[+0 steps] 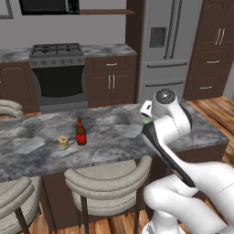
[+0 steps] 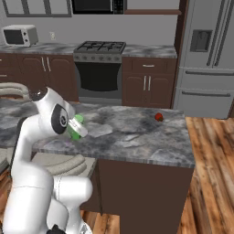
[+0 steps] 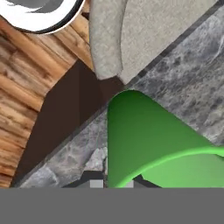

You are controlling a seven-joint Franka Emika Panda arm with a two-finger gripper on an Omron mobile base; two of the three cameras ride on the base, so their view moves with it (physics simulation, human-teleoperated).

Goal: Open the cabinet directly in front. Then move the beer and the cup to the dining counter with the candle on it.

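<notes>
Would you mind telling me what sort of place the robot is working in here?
A home kitchen, rendered: a gas stove with oven, a steel fridge, and a marbled dining counter with cream stools.

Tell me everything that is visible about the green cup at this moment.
The green cup is small, plain and bright green, tapered, with a smooth glossy look like plastic. The hand view sees it from very near: its wall widens toward a thin open rim at the lower right. It is held in the shut pincer, above the near edge of the grey marbled dining counter. In the right base view a bit of it shows beside the white wrist. Whether it touches the counter cannot be told.
</notes>
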